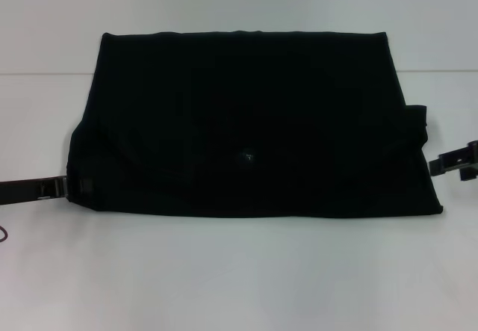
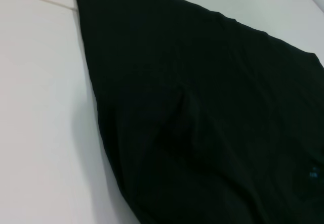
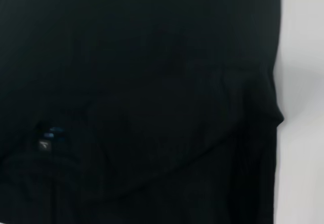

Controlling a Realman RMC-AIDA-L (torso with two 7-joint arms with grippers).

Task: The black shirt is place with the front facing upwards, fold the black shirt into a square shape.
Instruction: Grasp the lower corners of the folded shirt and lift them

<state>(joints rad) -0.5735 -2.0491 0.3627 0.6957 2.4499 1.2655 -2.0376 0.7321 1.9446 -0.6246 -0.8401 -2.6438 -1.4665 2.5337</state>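
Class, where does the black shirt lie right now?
In the head view the black shirt, already folded, lies mid-table, with the left gripper at its near-left corner and the right gripper just off its right edge.

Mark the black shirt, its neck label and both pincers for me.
black shirt [image 1: 246, 122]: head view, middle of the folded cloth.
neck label [image 1: 247, 156]: head view, pale tag.
left pincer [image 1: 60, 188]: head view, tip at shirt's edge.
right pincer [image 1: 441, 164]: head view, tip beside shirt.

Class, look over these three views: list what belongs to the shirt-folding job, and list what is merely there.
Belongs to the job:
black shirt, partly folded
left gripper, at the shirt's left edge
right gripper, at its right edge

Merely there:
white table
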